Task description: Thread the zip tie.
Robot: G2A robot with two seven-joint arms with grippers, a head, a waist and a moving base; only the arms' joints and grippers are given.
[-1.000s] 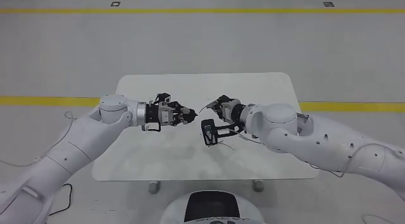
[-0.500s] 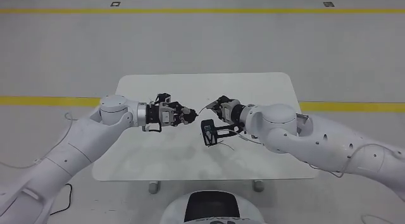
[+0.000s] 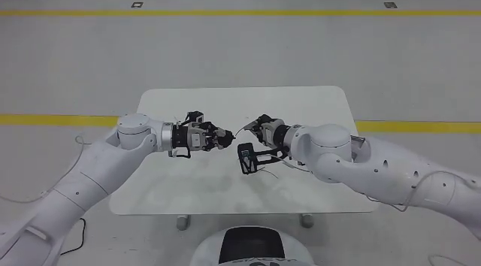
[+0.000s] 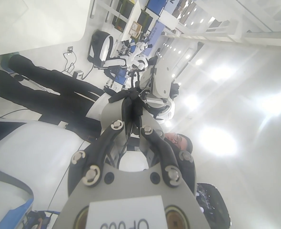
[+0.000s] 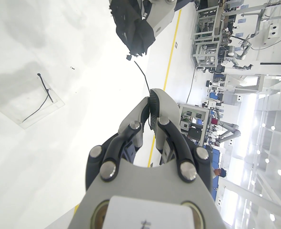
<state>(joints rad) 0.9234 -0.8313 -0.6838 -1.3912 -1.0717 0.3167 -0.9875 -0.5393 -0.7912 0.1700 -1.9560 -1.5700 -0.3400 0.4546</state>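
Observation:
A thin black zip tie (image 5: 142,74) spans the small gap between my two grippers above the middle of the white table (image 3: 316,108). My right gripper (image 5: 150,99) is shut on its strap, and the free tail points at the left gripper (image 5: 135,51). The tie's small square head (image 5: 129,57) sits at the tips of the left gripper's black-wrapped fingers (image 5: 125,17). The tail tip ends just short of the head. From above, the left gripper (image 3: 223,138) and right gripper (image 3: 253,125) face each other, with the zip tie (image 3: 242,127) between them. In its own wrist view the left gripper (image 4: 131,97) is shut.
A second black zip tie (image 5: 44,92) lies on a clear square plate (image 5: 33,114) on the table beside the right gripper. Bare tabletop (image 3: 188,183) extends around both arms, and its edges are near on all sides.

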